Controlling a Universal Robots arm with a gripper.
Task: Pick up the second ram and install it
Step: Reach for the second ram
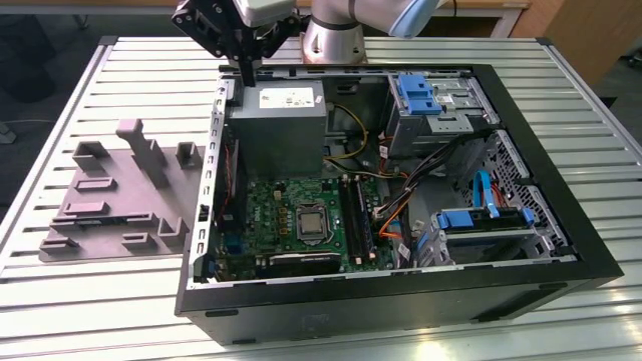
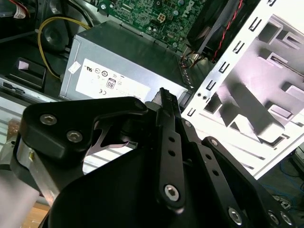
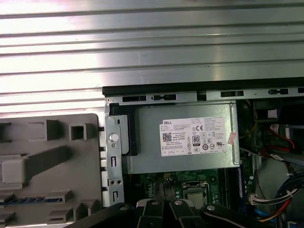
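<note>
Table (image 1: 60, 301) ribbed bare metal, fixture (image 1: 110, 226) matt grey plastic, power supply (image 1: 281, 139) dull sheet metal, paper label (image 3: 194, 135); gripper (image 1: 246, 81) matt black.

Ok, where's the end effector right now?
In the exterior view the end effector hangs over the computer case's far corner on the exterior view's left, next to the grey power supply.

I see a slatted aluminium table (image 1: 101, 301) carrying an open black desktop computer case (image 1: 401, 304) lying on its side, with a grey plastic fixture plate (image 1: 110, 203) just beside it toward the exterior view's left.
</note>
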